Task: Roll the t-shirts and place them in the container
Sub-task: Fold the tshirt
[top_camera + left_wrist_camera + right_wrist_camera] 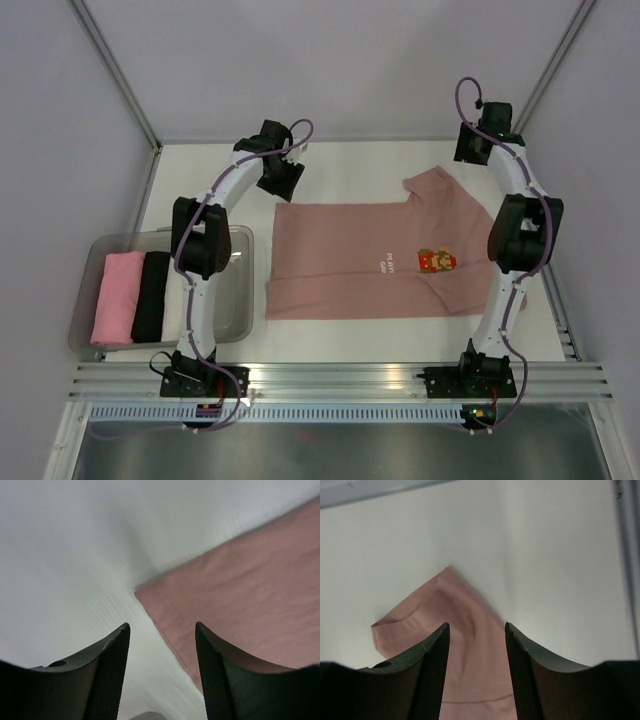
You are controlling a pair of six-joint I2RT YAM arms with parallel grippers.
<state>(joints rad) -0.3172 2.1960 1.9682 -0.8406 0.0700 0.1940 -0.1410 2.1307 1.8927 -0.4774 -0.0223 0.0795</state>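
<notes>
The dusty salmon-pink t-shirt (350, 262) lies flat on the white table, its pixel-figure print (436, 261) toward the right. My left gripper (281, 183) hovers open over the shirt's far left corner. In the left wrist view that corner (150, 594) lies just ahead of the open left gripper (162, 628), with nothing between the fingers. My right gripper (471, 148) hangs open above the far right sleeve (432, 186). In the right wrist view the sleeve (465, 615) lies below and between the spread fingers of the right gripper (476, 626), untouched.
A clear plastic bin (236, 306) stands at the left, holding a bright pink roll (117, 298) and a black roll (152, 295). Grey walls enclose the table on three sides. A metal rail (340, 378) runs along the near edge.
</notes>
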